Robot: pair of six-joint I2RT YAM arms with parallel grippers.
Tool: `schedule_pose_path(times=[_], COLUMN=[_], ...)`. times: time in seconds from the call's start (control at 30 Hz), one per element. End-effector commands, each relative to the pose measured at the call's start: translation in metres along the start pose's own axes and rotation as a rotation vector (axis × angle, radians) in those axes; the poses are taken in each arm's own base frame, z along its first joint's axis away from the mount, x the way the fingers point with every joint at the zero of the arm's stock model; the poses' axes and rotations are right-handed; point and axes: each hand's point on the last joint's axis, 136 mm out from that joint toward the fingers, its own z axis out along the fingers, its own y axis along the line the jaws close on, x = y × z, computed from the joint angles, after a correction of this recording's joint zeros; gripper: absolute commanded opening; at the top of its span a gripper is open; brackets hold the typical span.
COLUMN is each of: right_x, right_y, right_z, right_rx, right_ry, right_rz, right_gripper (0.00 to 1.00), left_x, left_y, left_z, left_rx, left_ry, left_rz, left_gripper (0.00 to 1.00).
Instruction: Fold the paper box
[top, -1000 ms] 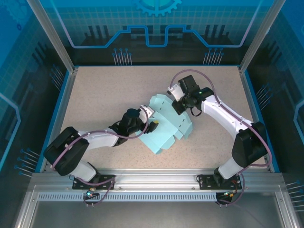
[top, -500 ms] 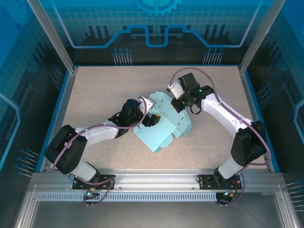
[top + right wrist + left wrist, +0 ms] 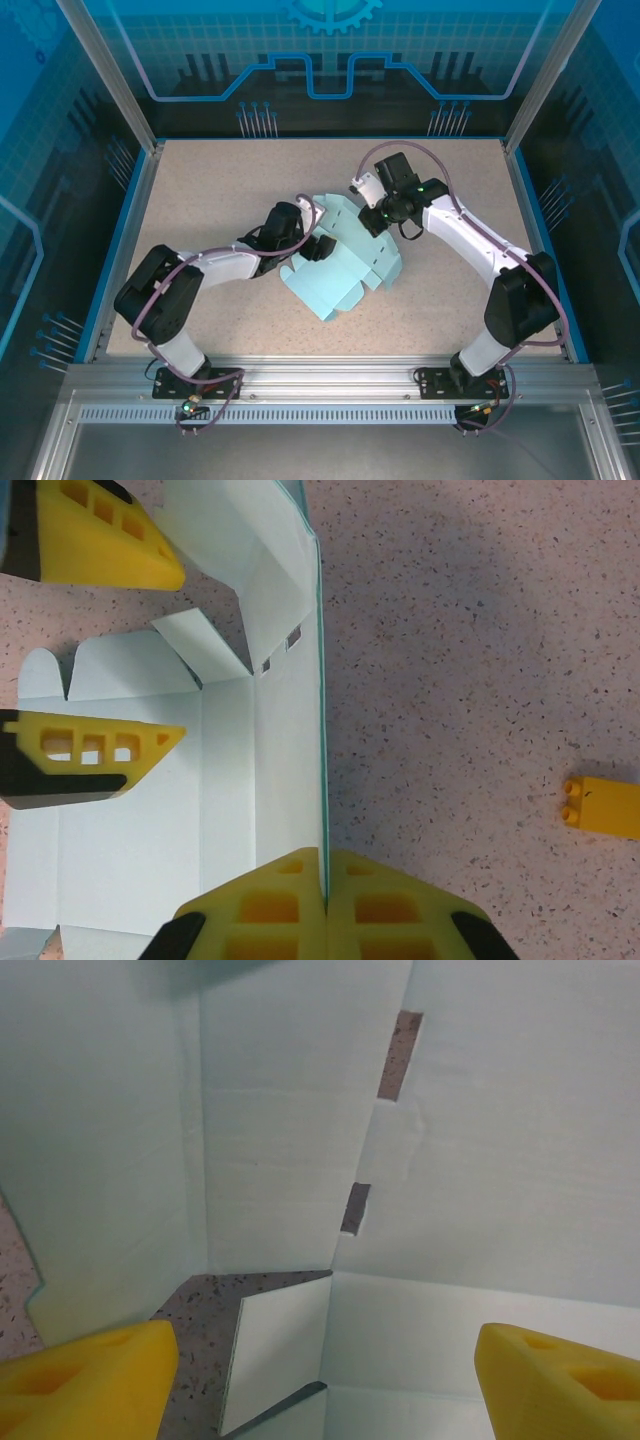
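Your right jaws pinch a raised panel of the paper box [image 3: 345, 275]; your left jaws stand wide open over its left side, empty.

There are one paper box [image 3: 345, 275], one small orange block [image 3: 604, 807], and two grippers: left gripper [image 3: 320, 1360] and right gripper [image 3: 323, 885].

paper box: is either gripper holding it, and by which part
The right gripper is shut on the paper box, pinching the edge of a raised side panel. The left gripper is open over the sheet, gripping nothing.
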Motion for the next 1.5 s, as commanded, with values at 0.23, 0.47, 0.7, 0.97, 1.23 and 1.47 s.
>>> schedule_pose_path(times=[0.23,0.47,0.7,0.97,1.23,1.47], right_x=[-0.01,-0.014,-0.015,-0.01,-0.006,-0.01], right_y=[-0.002,-0.002,0.002,-0.002,-0.006,-0.002], right_z=[-0.002,-0.001,0.001,-0.001,-0.01,-0.017], right_rx=[-0.018,-0.027,-0.048,-0.024,0.001,-0.022], right_ry=[-0.017,-0.024,-0.032,-0.036,-0.038,-0.056], right_rz=[0.033,0.054,0.061,0.037,-0.023,-0.031], right_gripper=[0.0,0.0,0.0,0.0,0.0,0.0], left_x=[-0.009,0.001,0.014,-0.006,-0.049,-0.087], left_y=[-0.037,-0.06,-0.072,-0.067,-0.048,-0.028], left_z=[-0.002,-0.001,0.011,-0.007,-0.057,-0.067], left_rx=[0.217,0.286,0.295,0.291,0.337,0.396], left_ry=[-0.035,-0.024,-0.009,-0.08,-0.201,-0.222], left_rz=[-0.039,-0.016,-0.008,-0.022,-0.097,-0.201], left_gripper=[0.62,0.56,0.58,0.62,0.66,0.68])
